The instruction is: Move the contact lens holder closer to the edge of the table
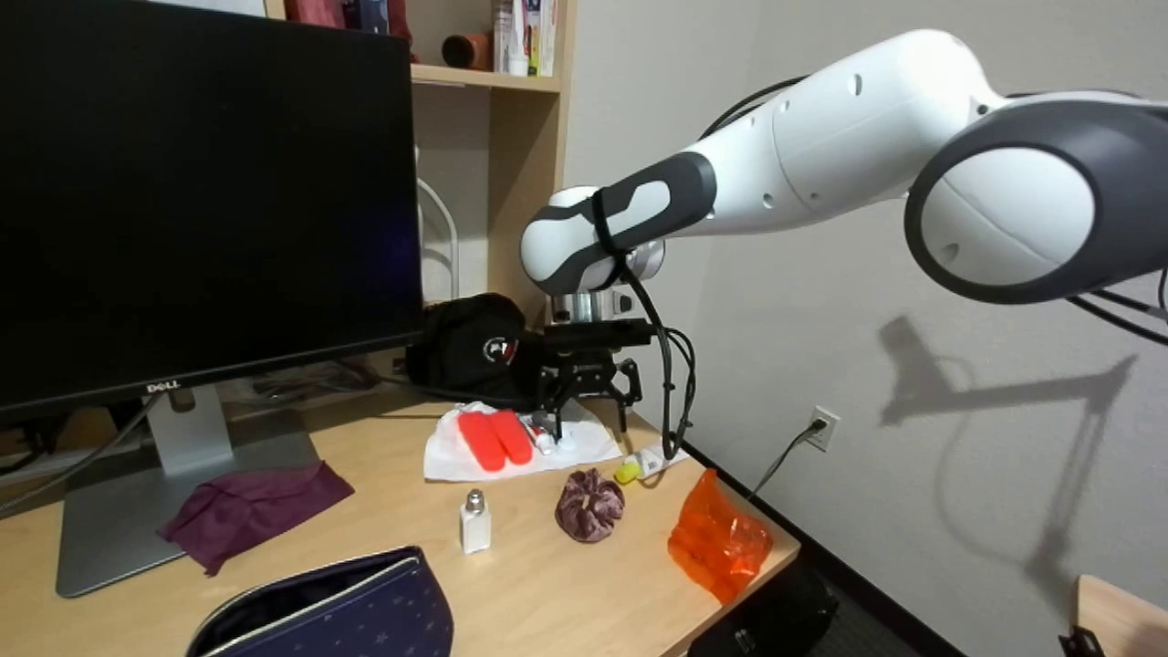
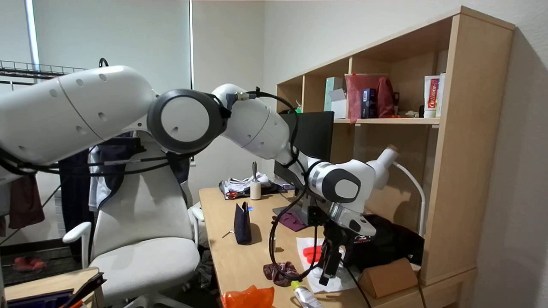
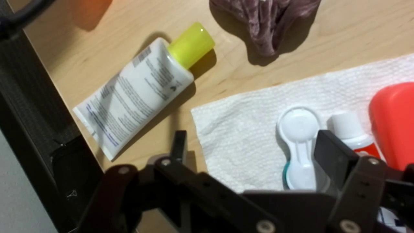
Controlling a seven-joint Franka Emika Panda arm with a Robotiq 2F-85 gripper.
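Claw (image 3: pixel 255 149): fingers spread wide apart, nothing clamped between them; I have it pointing down over the paper towel (image 3: pixel 233 129), how high I can't tell.
Step in hand: lining up to grasp the contact lens holder (image 3: pixel 301 152), I judge; the carry comes after.
Next move: I'd lower the nearer finger into the slim gap between the holder and the white-capped tube (image 3: pixel 354 134), then close gently so the opposite finger sweeps in on the narrow neck. Too deep could drag the towel along; too shallow and the flat plastic may slip out.
Holder's place: flat on the towel, between my 2 fingers as the wrist view shows it, off centre, close beside the finger next to that tube; touching or apart, I can't tell.
Red plastic pieces (image 1: pixel 481 441): 2, side by side on the towel, just past the white-capped tube.
Yellow-capped tube (image 3: pixel 139 100): off the towel, between it and the desk (image 3: pixel 236 71) edge in the wrist view; I'd go over or around it, if that edge is meant.
Orange plastic bag (image 1: pixel 721 538): by the desk's edge in an exterior view, so likely a poor spot to set down.
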